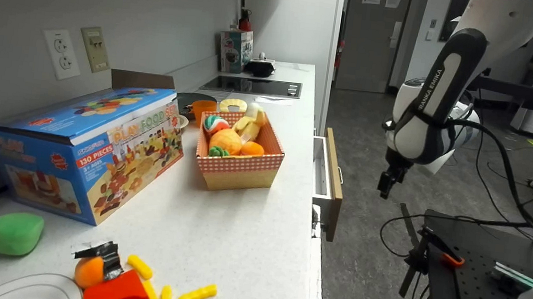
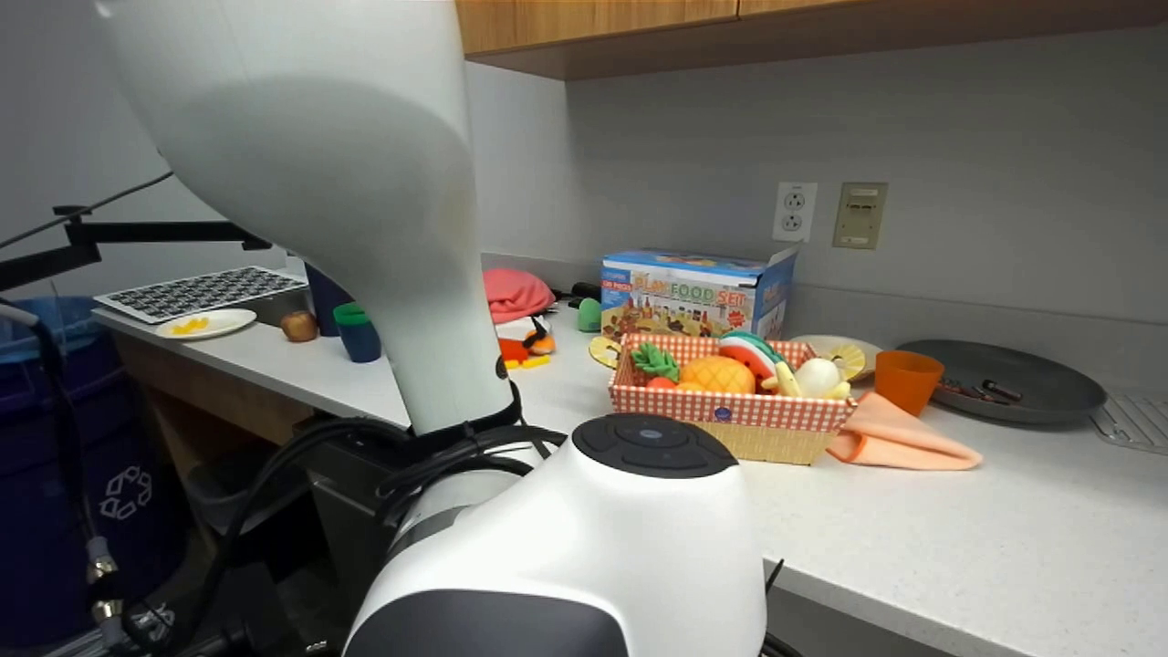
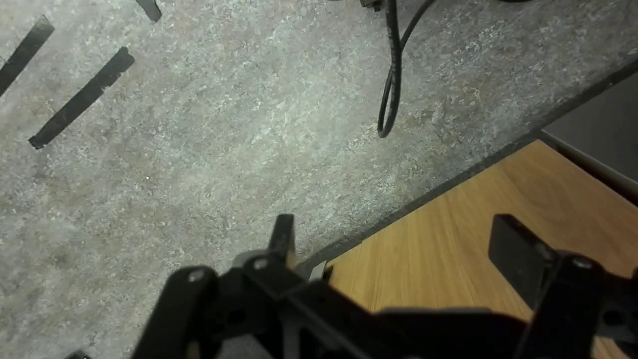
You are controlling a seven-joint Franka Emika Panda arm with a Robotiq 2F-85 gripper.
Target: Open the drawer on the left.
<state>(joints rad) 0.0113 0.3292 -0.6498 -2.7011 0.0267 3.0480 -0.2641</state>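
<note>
In an exterior view the drawer [image 1: 332, 182] stands pulled out from under the counter, showing a white interior and a wood-coloured front panel with a small metal handle [image 1: 341, 175]. My gripper [image 1: 385, 184] hangs over the floor, apart from that panel on its outer side. The wrist view has the gripper [image 3: 401, 244] with its fingers wide apart and nothing between them. Beyond them lies a wood-coloured panel [image 3: 428, 249] with a small pale metal piece [image 3: 317, 270] by its edge; whether it is the drawer's own front, I cannot tell.
The white counter [image 1: 255, 248] bears a checked basket [image 1: 238, 179] of toy food, a blue play food box [image 1: 91, 149] and yellow sticks [image 1: 197, 296]. A dark cable [image 3: 391, 89] hangs over the grey floor [image 3: 224, 149]. A black perforated platform [image 1: 494, 261] carries the arm.
</note>
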